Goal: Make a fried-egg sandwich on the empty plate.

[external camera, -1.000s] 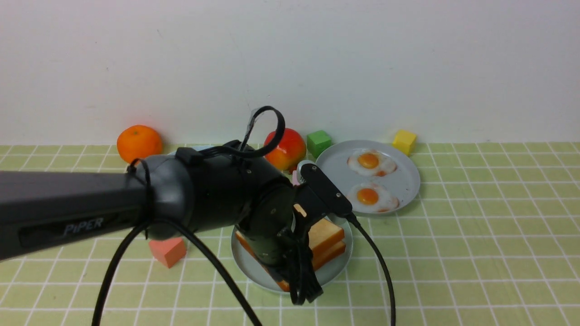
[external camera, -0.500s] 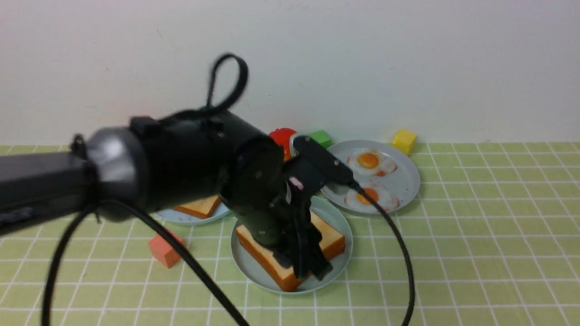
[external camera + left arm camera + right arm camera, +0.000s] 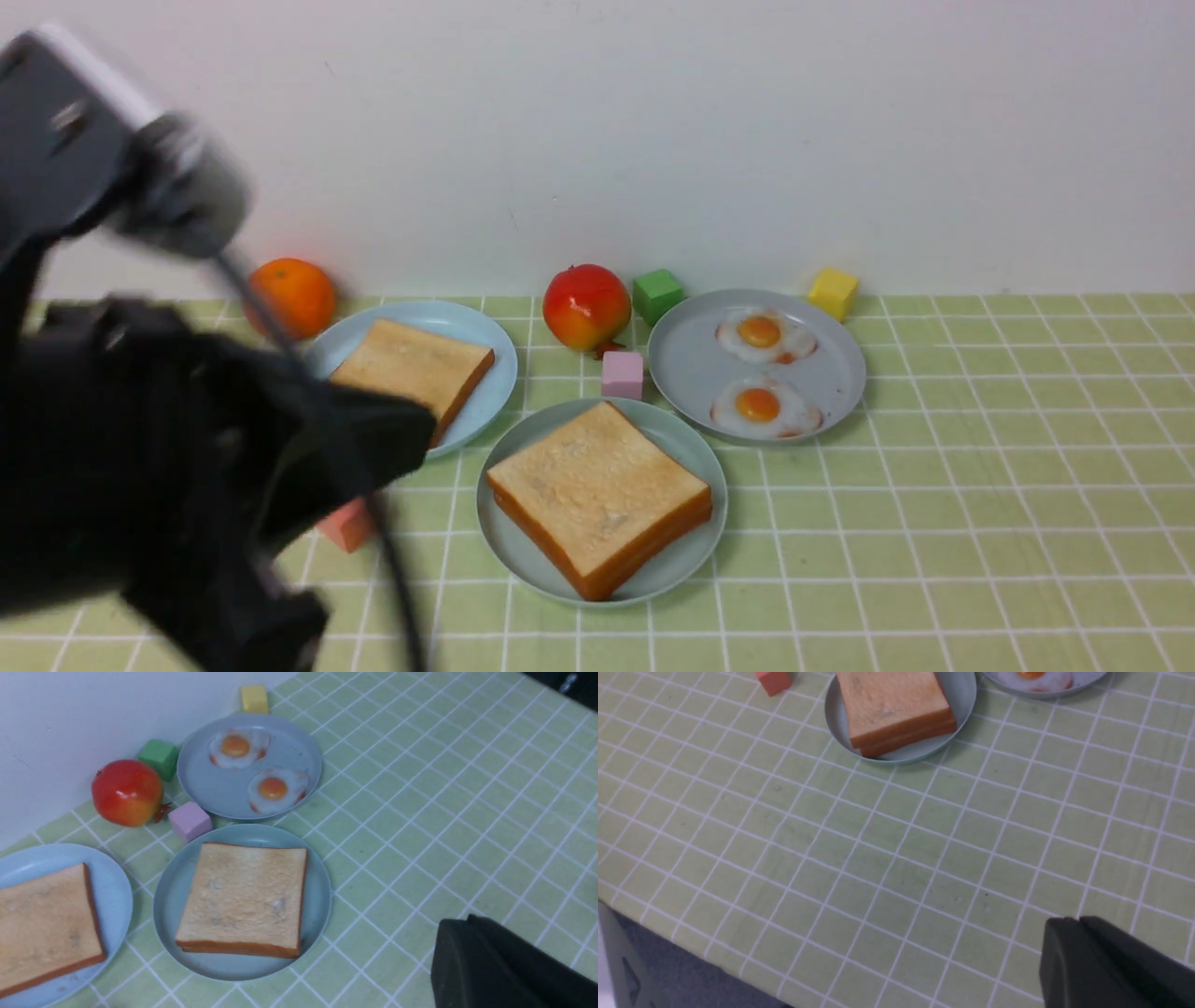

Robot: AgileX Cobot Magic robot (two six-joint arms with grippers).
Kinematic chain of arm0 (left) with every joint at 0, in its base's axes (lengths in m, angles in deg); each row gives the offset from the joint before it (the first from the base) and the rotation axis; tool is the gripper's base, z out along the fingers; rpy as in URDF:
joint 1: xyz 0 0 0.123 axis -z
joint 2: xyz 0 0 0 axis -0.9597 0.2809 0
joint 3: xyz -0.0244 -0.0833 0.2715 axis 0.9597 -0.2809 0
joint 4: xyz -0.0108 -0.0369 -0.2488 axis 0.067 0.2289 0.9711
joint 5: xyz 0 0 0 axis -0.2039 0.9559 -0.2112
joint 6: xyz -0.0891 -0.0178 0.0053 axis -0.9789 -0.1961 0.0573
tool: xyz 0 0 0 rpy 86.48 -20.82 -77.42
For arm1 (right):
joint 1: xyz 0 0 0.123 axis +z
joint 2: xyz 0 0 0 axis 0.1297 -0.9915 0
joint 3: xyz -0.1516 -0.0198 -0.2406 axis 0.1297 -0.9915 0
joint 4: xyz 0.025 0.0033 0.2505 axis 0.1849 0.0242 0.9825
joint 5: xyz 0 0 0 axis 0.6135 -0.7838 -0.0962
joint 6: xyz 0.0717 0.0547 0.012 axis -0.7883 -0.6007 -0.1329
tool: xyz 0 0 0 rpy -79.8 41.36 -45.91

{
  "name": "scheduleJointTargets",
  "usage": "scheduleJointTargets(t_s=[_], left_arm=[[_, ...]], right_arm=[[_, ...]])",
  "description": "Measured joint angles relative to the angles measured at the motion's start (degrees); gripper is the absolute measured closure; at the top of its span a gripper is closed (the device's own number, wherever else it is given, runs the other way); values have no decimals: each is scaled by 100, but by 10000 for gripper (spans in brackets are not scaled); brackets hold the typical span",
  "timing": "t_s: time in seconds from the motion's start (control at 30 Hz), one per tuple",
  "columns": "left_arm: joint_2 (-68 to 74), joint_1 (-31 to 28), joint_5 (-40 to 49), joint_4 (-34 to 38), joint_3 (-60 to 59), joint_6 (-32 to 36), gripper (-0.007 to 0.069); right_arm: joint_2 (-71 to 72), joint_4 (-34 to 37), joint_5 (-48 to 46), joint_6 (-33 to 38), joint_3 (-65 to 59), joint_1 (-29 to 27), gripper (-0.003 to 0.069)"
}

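Note:
The mint-green plate [image 3: 693, 560] sits at the table's middle and holds square golden toast [image 3: 597, 485]. The toast's edge shows two layers in the right wrist view [image 3: 901, 732]. Another slice [image 3: 411, 369] lies on the pale blue plate [image 3: 490, 350] to the left. Two fried eggs [image 3: 764, 333] [image 3: 761, 408] lie on the grey plate [image 3: 691, 364] at the right rear. My left arm [image 3: 168, 467] is blurred at the near left, off the mint-green plate. My left gripper [image 3: 460, 924] is shut and empty. My right gripper [image 3: 1073, 921] is shut and empty over bare cloth, near the table's front.
An orange [image 3: 288, 297], a red fruit [image 3: 586, 306], a green cube [image 3: 656, 294] and a yellow cube [image 3: 833, 292] stand along the back wall. A pink cube [image 3: 623, 374] sits between the plates. A salmon block [image 3: 345, 527] lies partly behind my left arm.
My left arm has pulled away from over the mint-green plate toward the near left. The toast stays on the plate, and the blue plate is mostly uncovered.

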Motion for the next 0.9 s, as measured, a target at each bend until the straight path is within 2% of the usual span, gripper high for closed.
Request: scheduleJointTargets(t_s=[0.1, 0.3, 0.5, 0.57, 0.63, 0.8, 0.87, 0.9], left_arm=[[-1356, 0, -1008, 345, -1501, -23, 638], [-3374, 0, -2525, 711, -3485, -23, 638], [-4136, 0, -2782, 748, -4041, -23, 638], [-4161, 0, -2788, 759, -4118, -23, 638], [-4161, 0, -2771, 759, -4236, -23, 638], [-4161, 0, -2644, 762, -4277, -23, 638], [-4161, 0, -2625, 762, -4277, -23, 638], [-4161, 0, -2610, 762, -4277, -23, 638]], right_arm=[[545, -228, -40, -383, -209, 0, 616], [1817, -670, -30, -1154, -904, -6, 646], [2643, -1016, 786, -1878, -1612, -6, 659], [2809, -1221, 1345, -2114, -1979, -6, 659], [2888, -1509, 2394, -2322, -2558, -6, 659], [2888, -1708, 4601, -2387, -3745, -6, 658], [2888, -1714, 4964, -2389, -3994, -6, 657], [2888, -1719, 5686, -2394, -4330, -6, 656]])
